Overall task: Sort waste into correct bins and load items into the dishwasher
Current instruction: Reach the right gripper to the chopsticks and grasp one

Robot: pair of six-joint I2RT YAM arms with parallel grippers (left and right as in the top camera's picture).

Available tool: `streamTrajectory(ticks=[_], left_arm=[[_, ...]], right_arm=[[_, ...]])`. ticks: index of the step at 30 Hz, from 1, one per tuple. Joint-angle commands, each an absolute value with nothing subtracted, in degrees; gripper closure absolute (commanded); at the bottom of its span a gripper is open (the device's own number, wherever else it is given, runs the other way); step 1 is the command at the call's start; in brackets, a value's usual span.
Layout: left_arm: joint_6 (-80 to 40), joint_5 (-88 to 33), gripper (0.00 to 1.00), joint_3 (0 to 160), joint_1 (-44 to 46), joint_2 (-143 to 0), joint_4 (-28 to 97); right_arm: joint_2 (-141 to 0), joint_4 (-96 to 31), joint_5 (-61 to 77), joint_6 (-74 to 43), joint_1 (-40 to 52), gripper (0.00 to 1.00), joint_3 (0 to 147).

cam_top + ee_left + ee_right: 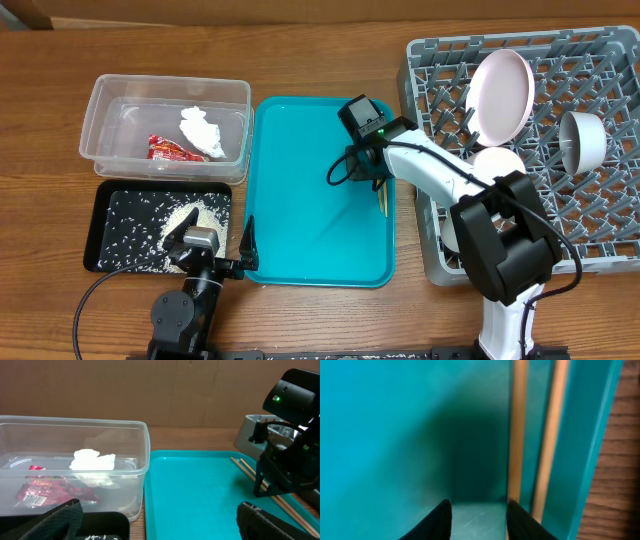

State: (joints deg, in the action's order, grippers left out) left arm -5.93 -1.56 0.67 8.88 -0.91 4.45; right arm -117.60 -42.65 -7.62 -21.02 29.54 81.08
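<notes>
The right gripper [479, 510] hangs low over the teal tray [300, 230], near its right edge, with its fingers parted by a modest gap and nothing between them. The chopsticks [519, 425] lie side by side on the tray floor along the right wall, and the nearer stick runs just beside the right-hand fingertip. The left gripper [159, 510] rests at the near left of the table [50, 60], spread wide and empty, facing the tray. The clear tub [100, 100] sits at the far left and holds the red wrapper [170, 150] and the tissue wad [203, 132], which lie beside each other. Just near of it, the black tray [105, 245] carries scattered rice grains [185, 213]. At the right, the dish rack [600, 220] holds a pale pink plate [502, 92] on edge, a pale bowl [585, 140] on its side, and a white bowl [497, 163] partly hidden by the arm.
</notes>
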Motion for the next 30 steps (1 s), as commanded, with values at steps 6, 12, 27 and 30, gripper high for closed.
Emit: streamTrajectory(ticks=[6, 12, 27, 30], left_arm=[[-5.3, -2.4, 0.00, 0.3, 8.5, -0.3, 4.3], [-5.3, -2.4, 0.00, 0.3, 8.5, -0.3, 4.3], [-5.3, -2.4, 0.00, 0.3, 8.5, -0.3, 4.3], [-5.3, -2.4, 0.00, 0.3, 8.5, -0.3, 4.3]], right_arm=[[-118.3, -42.5, -8.3, -21.0, 29.1, 0.66, 81.1], [-115.5, -43.7, -8.4, -16.6, 29.2, 0.65, 83.7], [-115.0, -41.8, -9.0, -18.7, 26.6, 0.62, 83.5], [-115.0, -40.9, -8.6, -18.7, 26.6, 0.62, 82.6]])
